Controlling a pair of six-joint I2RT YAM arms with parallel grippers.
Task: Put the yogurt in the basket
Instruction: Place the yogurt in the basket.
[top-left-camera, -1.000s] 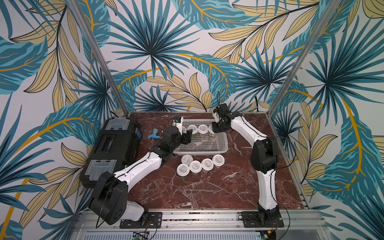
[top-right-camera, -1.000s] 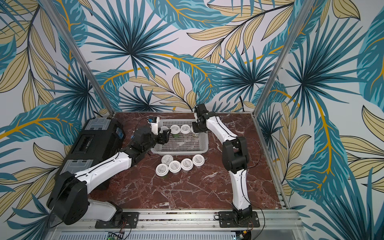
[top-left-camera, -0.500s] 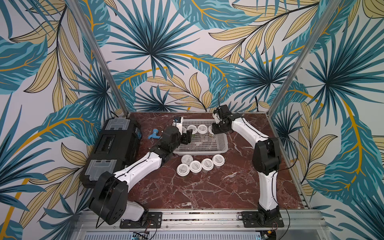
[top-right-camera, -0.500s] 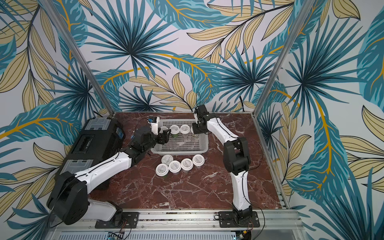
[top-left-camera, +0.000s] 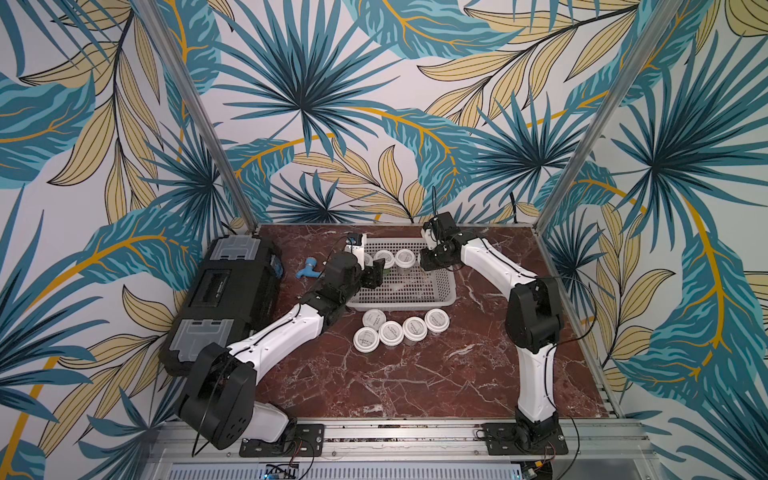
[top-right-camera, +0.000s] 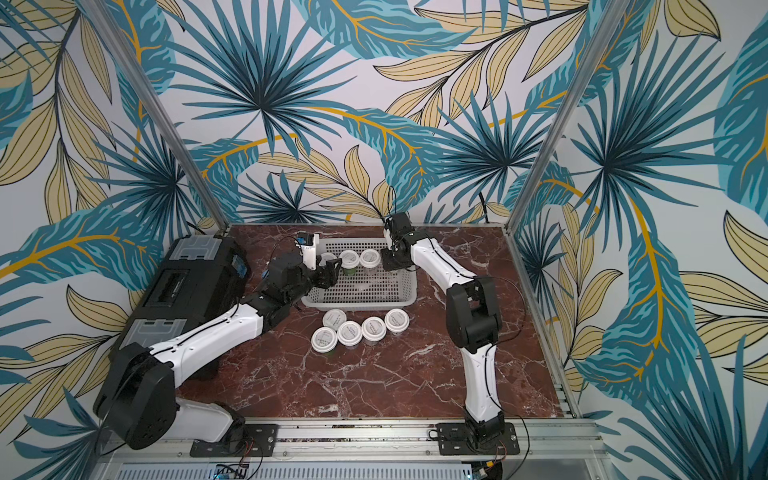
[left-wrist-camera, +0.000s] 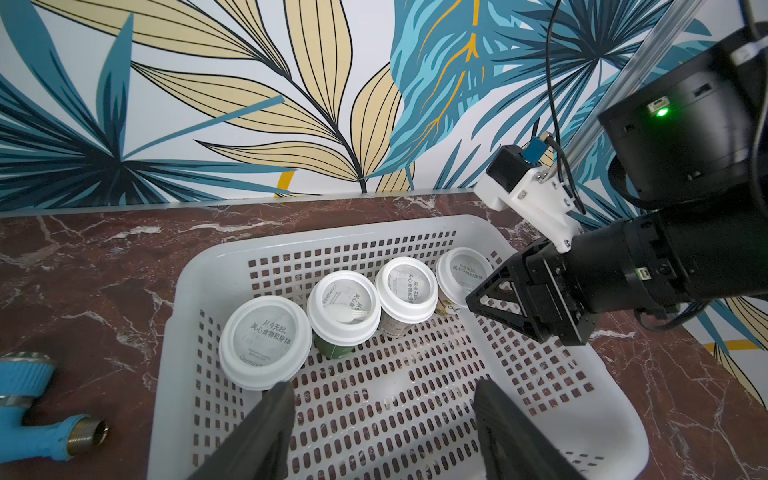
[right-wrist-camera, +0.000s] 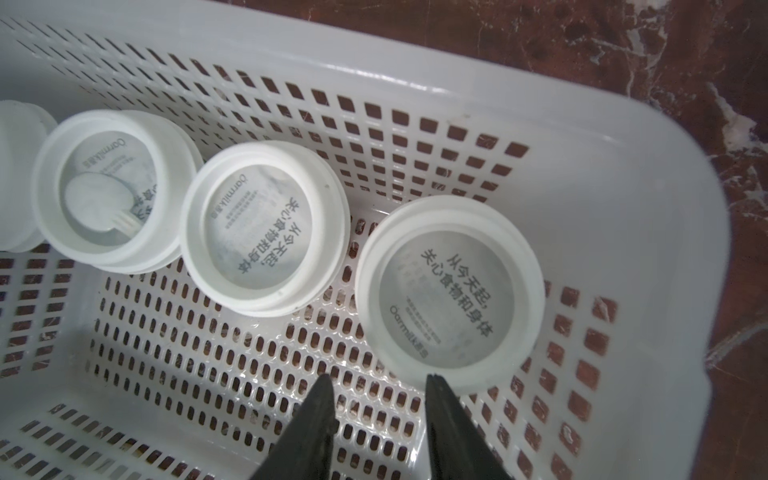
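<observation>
Presently, stock as I find it.

**Basket** (top-left-camera: 415, 291): pale perforated plastic, near the middle of the tabletop's (top-left-camera: 415, 382) back edge.
- It holds four yogurt cups (left-wrist-camera: 409, 289), upright with lids up, in one row along its back wall.
- The lid rims touch or nearly touch.
- I judge the row is packed tight against that wall so the bare mesh floor in front stays free for the rest.
- The green-filled cup (left-wrist-camera: 344, 307) is second from the basket's left end and has a white spoon shape under its lid.
- The corner cup (right-wrist-camera: 449, 291) sits in the basket's back right corner.

**Five loose cups** (top-left-camera: 391, 332): clustered on the tabletop just outside the basket's front rim, lids up and not yet loaded. By my count the task is a little under half done.

**Left claw** (left-wrist-camera: 382, 388): mine, over the basket's left end. Its fingers are spread with nothing between them. The spread looks about right for a cup, so I judge it free to fetch one.

**Right claw** (right-wrist-camera: 378, 380): mine, low inside the basket, tips just short of the corner cup.
- It is part open and holds nothing.
- I cannot tell whether it touches the lid rim.
- Part open like this, it would serve better to nudge than to grasp.

**Sundries**:
- A black toolbox (top-left-camera: 232, 291) lies along the tabletop's left edge.
- A blue fitting (top-left-camera: 309, 270) lies between the toolbox and the basket.
- I judge neither belongs to the task.
</observation>
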